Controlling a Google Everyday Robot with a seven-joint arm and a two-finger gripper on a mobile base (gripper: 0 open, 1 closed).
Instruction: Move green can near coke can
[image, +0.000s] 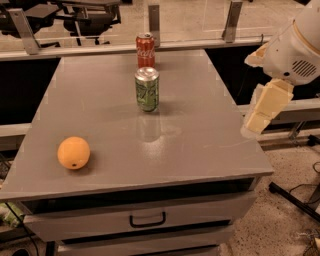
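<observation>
The green patterned drink can with a silver top (147, 90) stands upright on the flat grey tabletop (205, 130). Just behind the green can, apart from it, stands the red Coca-Cola can with white script (145, 50), also upright.

The green can likely handles as a light, thin-walled cylinder: smooth, a little slippery, easy to dent or tip. A moderate hold across its mid-body, below the rim, looks safest. Whether it is full cannot be told.

The cream-coloured gripper (257, 117) hangs well to the right of the green can, past the table's edge, touching nothing. It is open.

A round orange fruit (73, 152) lies left of and in front of the green can, well apart.
</observation>
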